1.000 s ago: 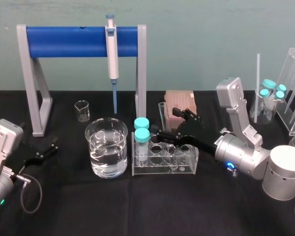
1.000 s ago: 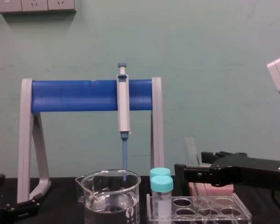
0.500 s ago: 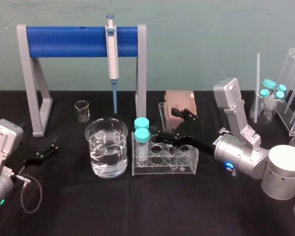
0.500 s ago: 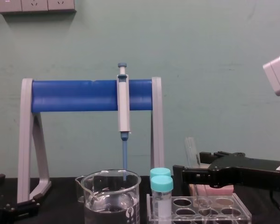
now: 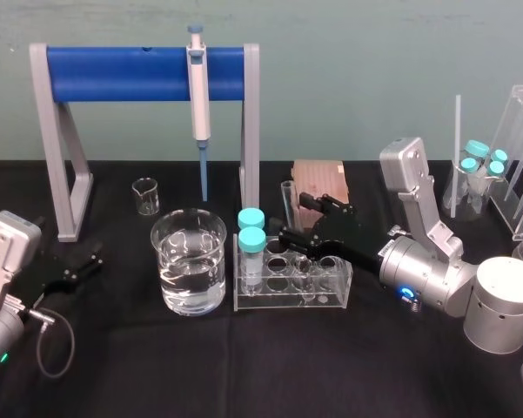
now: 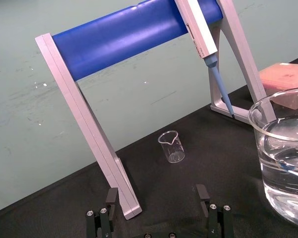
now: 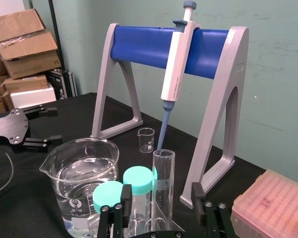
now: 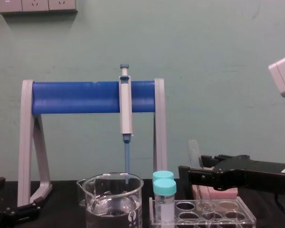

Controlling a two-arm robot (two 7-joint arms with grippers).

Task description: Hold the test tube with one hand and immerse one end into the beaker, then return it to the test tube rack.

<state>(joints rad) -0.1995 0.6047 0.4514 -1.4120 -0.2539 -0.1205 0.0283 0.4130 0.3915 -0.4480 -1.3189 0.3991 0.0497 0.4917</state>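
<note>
The test tube (image 5: pixel 288 198) stands upright in a hole of the clear test tube rack (image 5: pixel 331 292), right of centre in the head view, with its open rim well above the rack. The right end effector (image 5: pixel 292 218) is reached in from the right at the tube's mid-height. Its fingers are spread, one on either side of the glass. In the right wrist view a gap is seen between each finger (image 7: pixel 111 215) and the tube, so nothing is pinched yet. The left end effector (image 5: pixel 74 268) is parked low over the table (image 5: pixel 244 366) at the lower left, its fingers likewise spread and holding nothing. The water-filled beaker (image 5: pixel 191 261) stands just left of the rack.

The tube is judged to be light, stiff, smooth and breakable: thin glass that may slip under a weak pinch and crack under a hard one. It is best taken on its bare upper part, above the rack, squarely across its width. It should then be lifted straight up, so that the round bottom clears the hole without levering against the acrylic.

Compared with the frames of a second and half a second ago, little is changed. The right end effector is shifted only slightly about the tube, its fingers are not closed, and the tube is in the same hole. The left end effector is unmoved.
</note>
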